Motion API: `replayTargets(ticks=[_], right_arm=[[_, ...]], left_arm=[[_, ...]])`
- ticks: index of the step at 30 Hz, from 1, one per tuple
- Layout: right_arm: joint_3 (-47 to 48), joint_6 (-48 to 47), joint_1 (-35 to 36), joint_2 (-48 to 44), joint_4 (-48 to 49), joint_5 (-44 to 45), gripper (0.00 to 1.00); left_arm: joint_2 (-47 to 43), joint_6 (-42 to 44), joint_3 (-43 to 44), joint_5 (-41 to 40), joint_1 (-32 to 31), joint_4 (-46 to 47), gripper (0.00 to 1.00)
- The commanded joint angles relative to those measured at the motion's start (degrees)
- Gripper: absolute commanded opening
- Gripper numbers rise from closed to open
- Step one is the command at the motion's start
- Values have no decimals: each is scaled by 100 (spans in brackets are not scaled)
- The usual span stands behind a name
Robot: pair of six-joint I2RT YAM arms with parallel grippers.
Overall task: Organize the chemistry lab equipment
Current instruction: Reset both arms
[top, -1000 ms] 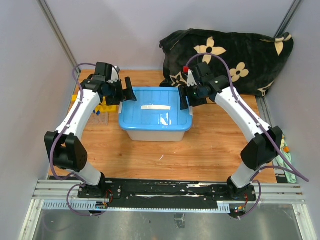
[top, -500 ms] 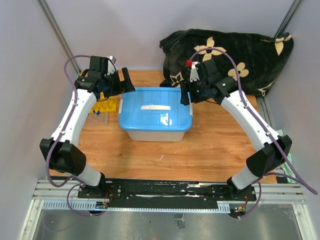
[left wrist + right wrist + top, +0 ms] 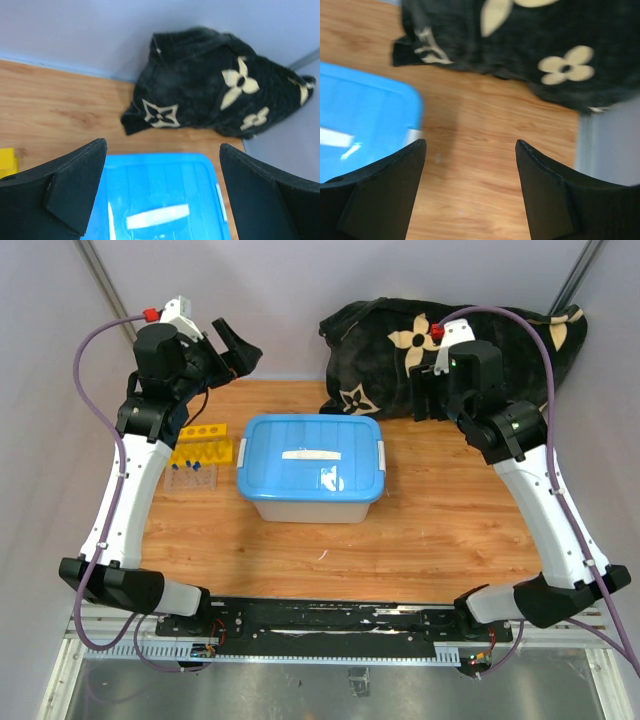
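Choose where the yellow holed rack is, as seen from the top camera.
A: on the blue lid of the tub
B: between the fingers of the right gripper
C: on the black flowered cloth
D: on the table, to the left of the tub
D: the yellow rack stands on the table, close beside the left end of the tub in the top view.

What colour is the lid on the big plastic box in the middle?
The box's flat plastic lid is bright blue, seen best from the top external camera.
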Motion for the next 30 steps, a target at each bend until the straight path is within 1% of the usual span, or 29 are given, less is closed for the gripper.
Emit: replayTargets(ticks=[1, 3, 5, 7, 9, 10, 12, 13, 14, 17, 20, 22, 25, 26, 28, 30], right_arm=[[-279, -541, -190, -57, -253, 2300, 76], [-377, -475, -322, -36, -421, 2440, 77], [-488, -328, -422, -61, -518, 2184, 78], [-511, -159, -441, -143, -559, 1503, 78], [-638, -14, -442, -345, -370, 643, 77], [-777, 18, -442, -471, -166, 427, 77], [-1077, 92, -440, -720, 210, 381, 77], [-1159, 93, -442, -796, 320, 404, 77], [-1183, 89, -442, -829, 379, 448, 77], [-1159, 49, -441, -776, 310, 699, 77], [-1326, -46, -448, -688, 257, 1051, 78], [-1758, -47, -554, -666, 340, 1099, 78], [-2505, 265, -1115, -731, 606, 662, 78], [-2734, 392, -1470, -781, 689, 464, 78], [-3115, 530, -1942, -919, 908, 112, 78], [-3361, 550, -2280, -1030, 1046, 23, 77]], left_arm=[[95, 129, 371, -1722, -188, -90, 99], [66, 509, 333, -2824, -354, -261, 99], [-21, 888, 71, -3599, -405, -230, 99], [-146, 1546, -362, -4023, -406, 9, 99], [-309, 1945, -776, -4389, -395, 243, 99], [-415, 2088, -964, -4499, -397, 460, 99], [-666, 2178, -1305, -4577, -361, 756, 99], [-768, 2093, -1417, -4474, -287, 839, 99], [-842, 1965, -1516, -4180, -121, 881, 99], [-975, 1602, -1647, -3698, 226, 914, 99], [-1005, 1655, -1895, -3593, 333, 1008, 99], [-990, 1730, -2192, -3554, 401, 1126, 99], [-983, 1626, -2688, -3103, 739, 1309, 99], [-1006, 1519, -2833, -2807, 947, 1369, 99], [-1085, 1256, -3146, -2034, 1465, 1632, 99], [-1154, 1149, -3380, -1784, 1799, 1827, 99]])
